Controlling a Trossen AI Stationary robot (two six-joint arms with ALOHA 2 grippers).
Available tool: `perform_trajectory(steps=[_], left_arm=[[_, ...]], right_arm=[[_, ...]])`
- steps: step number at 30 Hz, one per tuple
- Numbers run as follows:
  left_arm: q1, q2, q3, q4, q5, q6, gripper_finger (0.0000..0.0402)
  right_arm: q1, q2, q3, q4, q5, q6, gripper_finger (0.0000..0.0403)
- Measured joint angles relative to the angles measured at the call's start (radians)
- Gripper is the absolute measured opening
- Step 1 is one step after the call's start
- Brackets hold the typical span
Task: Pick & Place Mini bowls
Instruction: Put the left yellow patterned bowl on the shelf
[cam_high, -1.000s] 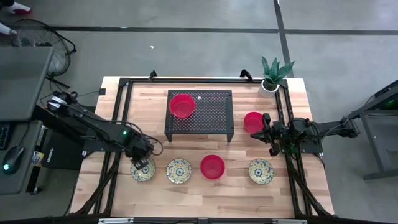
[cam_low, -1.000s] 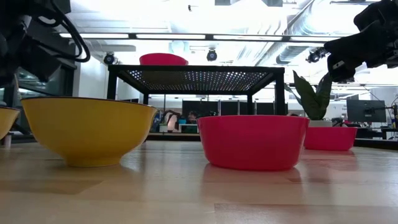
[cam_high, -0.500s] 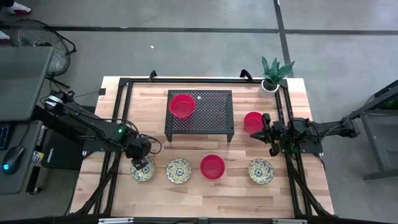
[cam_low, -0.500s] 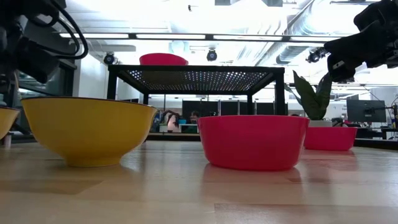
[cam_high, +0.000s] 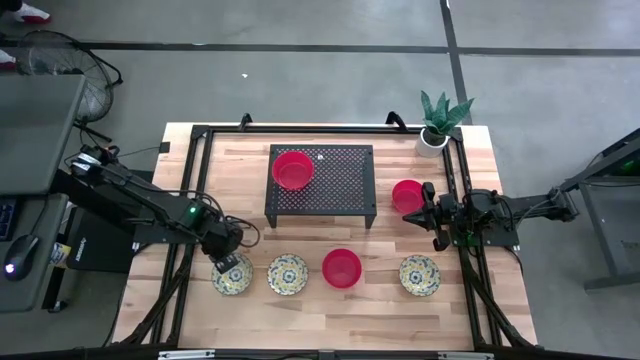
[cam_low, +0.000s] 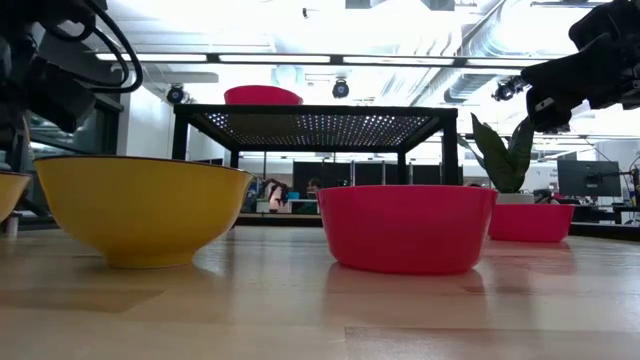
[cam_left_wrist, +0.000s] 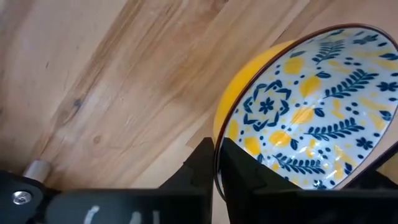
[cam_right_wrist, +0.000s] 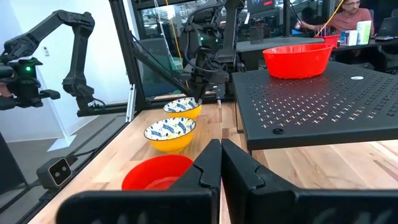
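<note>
High view: wooden surface (cam_high: 330, 315) with a black perforated rack (cam_high: 322, 183) at its centre, one red bowl (cam_high: 292, 170) on the rack's left part. Potted plant (cam_high: 439, 122) at the far right corner. Second red bowl (cam_high: 406, 195) sits right of the rack, just beside the right pincer (cam_high: 430, 213), which hovers closed and empty. Near row, left to right: floral bowl (cam_high: 233, 278), floral bowl (cam_high: 288, 274), third red bowl (cam_high: 341, 268), floral bowl (cam_high: 419, 275). Left pincer (cam_high: 229, 265) is down at the leftmost floral bowl; left wrist view shows its fingers (cam_left_wrist: 242, 180) straddling that bowl's rim (cam_left_wrist: 219, 146), gripping it, bowl resting on the surface.
</note>
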Motion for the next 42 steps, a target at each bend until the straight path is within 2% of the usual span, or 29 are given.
perform_trajectory(steps=[10,20,30,35,42], left_arm=[[0.000,-0.009,0.003,0.048,-0.003,-0.018,0.0003],[0.001,-0.100,0.055,0.021,-0.074,-0.067,0.0001],[0.001,-0.130,0.134,0.020,-0.113,-0.083,0.0000],[0.001,-0.114,0.181,0.030,-0.151,-0.101,0.0000],[0.001,-0.068,0.244,0.040,-0.209,-0.106,0.0000]], right_arm=[[0.000,0.000,0.000,0.000,0.000,0.000,0.0000],[0.000,0.000,0.000,0.000,0.000,0.000,0.0000],[0.000,0.000,0.000,0.000,0.003,0.000,0.0000],[0.000,0.000,0.000,0.005,0.085,-0.025,0.0000],[0.000,0.000,0.000,0.037,0.127,-0.076,0.0000]])
